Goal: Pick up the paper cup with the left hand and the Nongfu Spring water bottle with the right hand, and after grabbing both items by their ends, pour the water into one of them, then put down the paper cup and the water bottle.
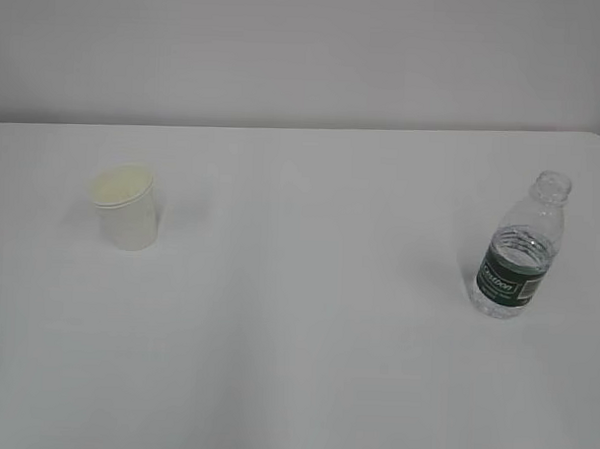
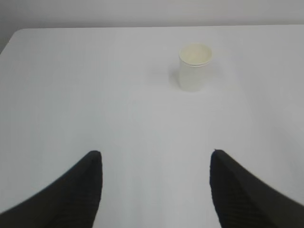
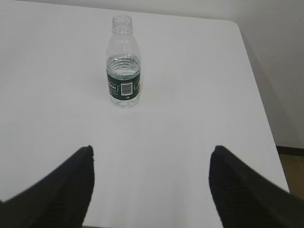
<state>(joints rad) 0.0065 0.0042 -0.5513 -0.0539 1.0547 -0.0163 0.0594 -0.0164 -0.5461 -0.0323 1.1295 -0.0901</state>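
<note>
paper cup (image 1: 124,206) and water bottle (image 1: 519,247) stand well apart, unobstructed.

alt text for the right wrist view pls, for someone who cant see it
An uncapped clear water bottle with a dark green label stands upright on a white table, partly filled with water. In the foreground the right gripper is open, its two black fingers spread wide and holding nothing, well short of the bottle.

table (image 1: 295,362): bears both items | paper cup (image 1: 124,206): upright on table, far left of bottle | Nongfu Spring water bottle (image 1: 520,250): upright on table, near its right edge, slightly nearer the camera than cup
</note>
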